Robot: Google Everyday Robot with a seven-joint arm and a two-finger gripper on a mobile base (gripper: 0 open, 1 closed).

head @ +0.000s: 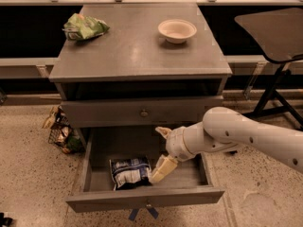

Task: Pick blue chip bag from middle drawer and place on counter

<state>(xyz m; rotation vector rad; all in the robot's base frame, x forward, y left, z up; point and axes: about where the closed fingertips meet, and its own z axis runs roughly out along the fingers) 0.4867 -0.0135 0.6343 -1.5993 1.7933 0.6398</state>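
Speckled flooring surrounds the grey cabinet, whose middle drawer (142, 201) stands open. Your blue chip bag (130, 171) lies flat on the drawer floor, left of centre, with its long axis roughly across the drawer. Your tool (157, 154) hangs inside the drawer at the bag's right end, spread wide and holding nothing. Its lower finger (161, 170) is touching or just beside the bag's right edge, so the bag lies leftward of the tool. The arm reaches in from the right, forearm sloping down toward the bag. On the bench (137, 46) above sit a green snack bag (84, 26) and a bowl (177, 30).
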